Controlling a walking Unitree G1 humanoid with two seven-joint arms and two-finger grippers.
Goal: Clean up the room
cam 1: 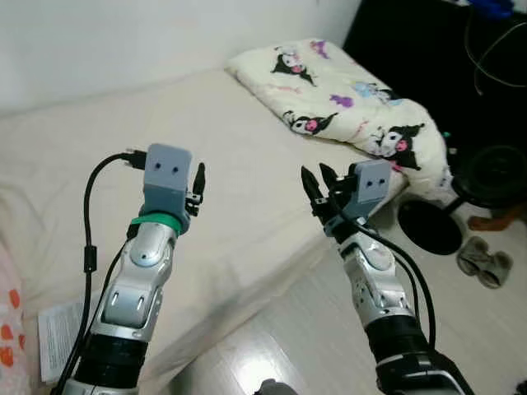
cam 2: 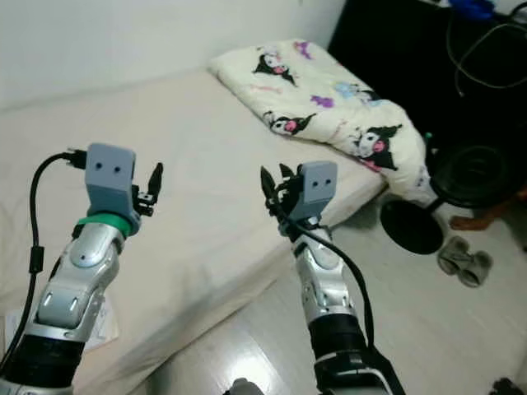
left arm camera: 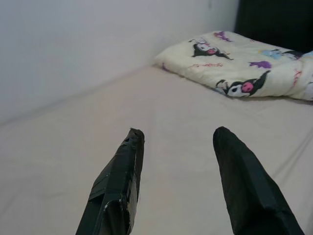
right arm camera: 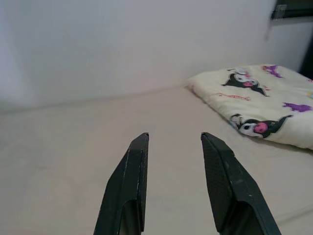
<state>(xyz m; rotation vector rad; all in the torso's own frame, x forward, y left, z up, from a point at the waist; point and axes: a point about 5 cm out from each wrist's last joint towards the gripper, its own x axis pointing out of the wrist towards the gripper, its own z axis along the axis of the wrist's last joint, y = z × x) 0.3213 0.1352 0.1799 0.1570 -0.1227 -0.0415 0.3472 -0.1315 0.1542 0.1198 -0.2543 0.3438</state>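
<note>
Both arms up over the bed (cam 1: 247, 189), left tool (left arm camera: 178, 161) and right tool (right arm camera: 173, 161) released and empty, the folded blanket (cam 1: 346, 99) bunched at the bed's far right corner, so reach in level and grab its near edge squarely.

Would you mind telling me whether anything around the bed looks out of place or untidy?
Yes. The cartoon-print quilt lies bunched at the bed's far right corner, drooping over the edge. A pair of grey slippers sits loose on the floor beside it, and a printed paper lies near the left arm.
</note>
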